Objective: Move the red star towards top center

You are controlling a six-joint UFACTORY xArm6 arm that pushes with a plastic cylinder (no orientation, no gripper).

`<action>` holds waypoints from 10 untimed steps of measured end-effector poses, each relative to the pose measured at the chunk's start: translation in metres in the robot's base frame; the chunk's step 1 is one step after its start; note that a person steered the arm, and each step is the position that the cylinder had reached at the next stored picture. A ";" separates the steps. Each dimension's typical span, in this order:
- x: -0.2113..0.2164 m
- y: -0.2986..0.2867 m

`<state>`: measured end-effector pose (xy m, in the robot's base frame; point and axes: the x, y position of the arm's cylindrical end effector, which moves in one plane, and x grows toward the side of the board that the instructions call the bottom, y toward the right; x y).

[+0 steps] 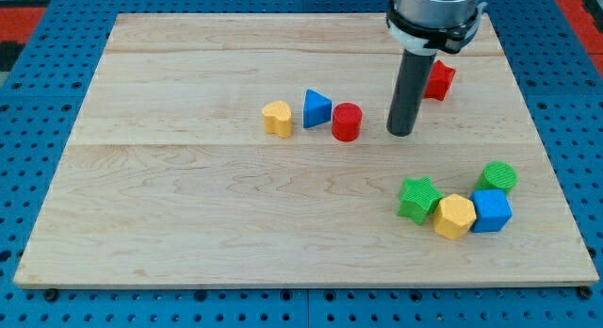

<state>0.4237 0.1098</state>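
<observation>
Red star (440,79): it sat near the board's right edge, up toward the top, half hidden behind my rod.
My tip (401,133): it rested on the wood just below and to the left of the star, apart from it, with the red cylinder (347,122) close on its other side.
Claw: I had none, only a bare rod, so there was nothing to open or close.
How it should handle: I judged the star small, light and stiff, likely to slide easily on smooth wood, and likely to spin if struck on one point.
Where to push: I reckoned its right side, slightly low, square between two points.
Open room: bare board ran from the star leftward along the top edge to the middle.
Edges: the right edge lay near the star, leaving a tight lane to get round behind it.
Neighbours: the blue triangle (317,107) and yellow heart (277,118) lay left of the cylinder, below that path.
Far cluster: green star (417,197), yellow block (454,216), blue cube (491,210) and green cylinder (498,177) huddled by the bottom right corner, well clear.
</observation>
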 end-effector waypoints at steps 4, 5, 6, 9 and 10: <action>0.004 -0.065; 0.008 -0.028; 0.008 0.059; -0.091 0.135; -0.090 0.097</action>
<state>0.3340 0.2072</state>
